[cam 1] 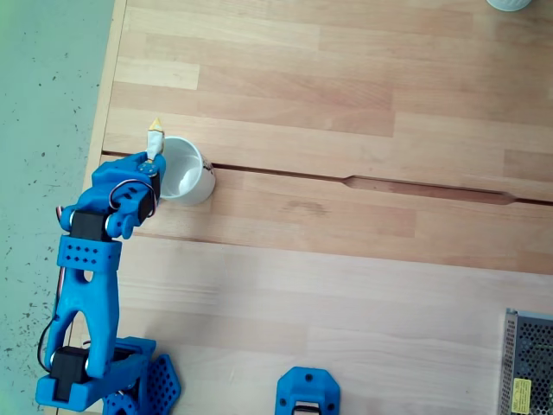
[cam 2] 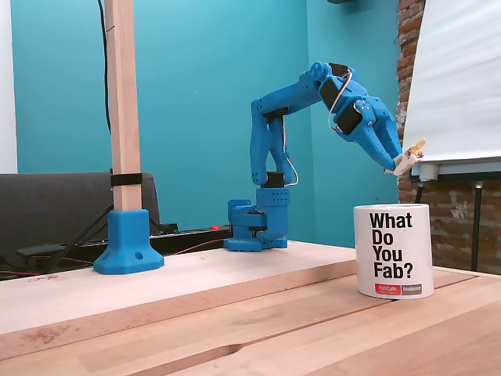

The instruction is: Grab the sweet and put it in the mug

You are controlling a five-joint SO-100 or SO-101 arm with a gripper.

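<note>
Nearest us in a fixed view stands the mug (cam 2: 393,251); above its rim we see the gripper (cam 2: 398,165) pinching the sweet (cam 2: 410,157). Seen from above, the sweet (cam 1: 155,136) sits over the rim's edge, so we judge a release here could bounce it onto the wooden table (cam 1: 346,259).
</note>
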